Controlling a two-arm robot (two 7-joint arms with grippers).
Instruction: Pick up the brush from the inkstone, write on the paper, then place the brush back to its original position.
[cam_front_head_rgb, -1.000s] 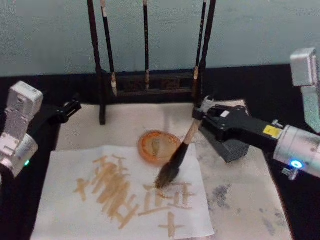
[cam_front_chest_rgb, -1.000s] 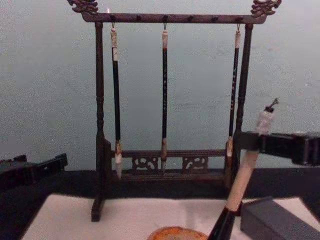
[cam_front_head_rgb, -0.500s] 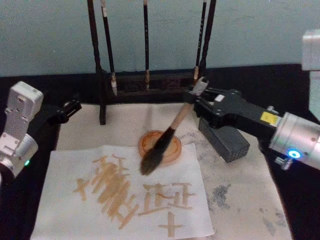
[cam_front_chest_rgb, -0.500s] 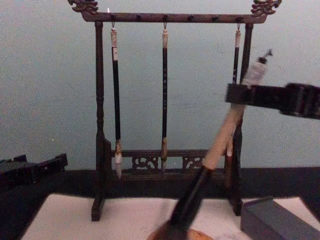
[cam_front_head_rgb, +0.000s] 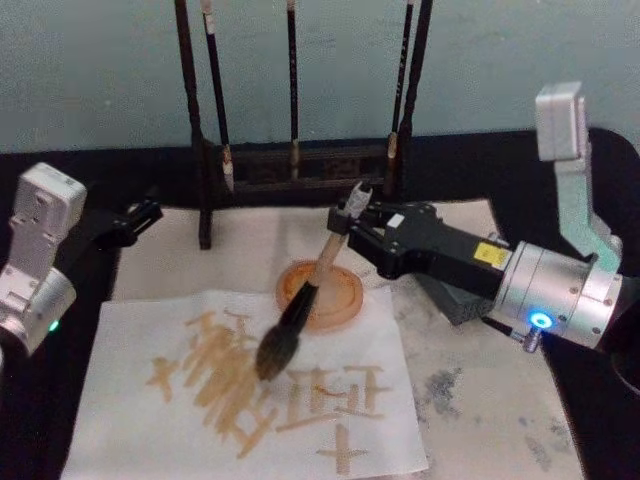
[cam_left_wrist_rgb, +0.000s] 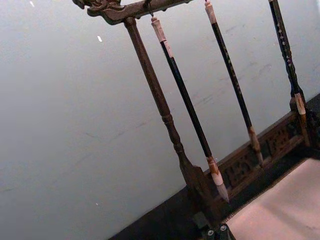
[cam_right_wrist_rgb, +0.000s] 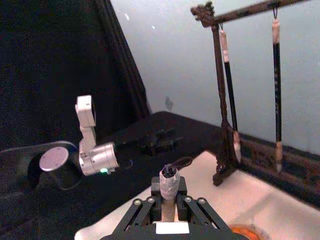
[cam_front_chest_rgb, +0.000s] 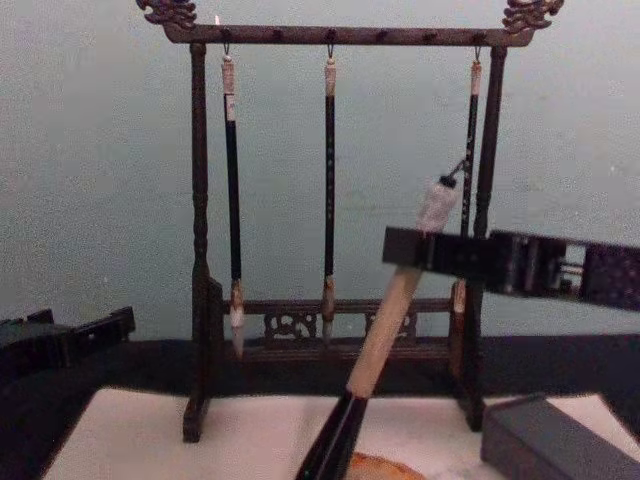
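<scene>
Your right pincer (cam_front_head_rgb: 350, 215) is clamping shut on the pale upper handle of the brush (cam_front_head_rgb: 300, 310), just below its whitish end cap, and it is now reaching farther toward the left edge of the surface than half a second ago. In the chest view that pincer (cam_front_chest_rgb: 425, 250) is sitting lower than before, and the brush (cam_front_chest_rgb: 385, 330) is leaning less steeply. The bristles are still close to the orange dish (cam_front_head_rgb: 340, 300). They are now pressing down toward the paper (cam_front_head_rgb: 120, 440), over the tan strokes between the two written figures, though you cannot tell whether they are touching the sheet. The paper is lying toward the near left corner, as before. The dark inkstone (cam_front_chest_rgb: 550, 440) is sitting by the right edge, partly hidden under your right arm. The brush stand (cam_front_head_rgb: 205, 190) is standing along the far edge, unchanged. Your left pincer (cam_front_head_rgb: 135, 218) is staying parked by the left edge.
</scene>
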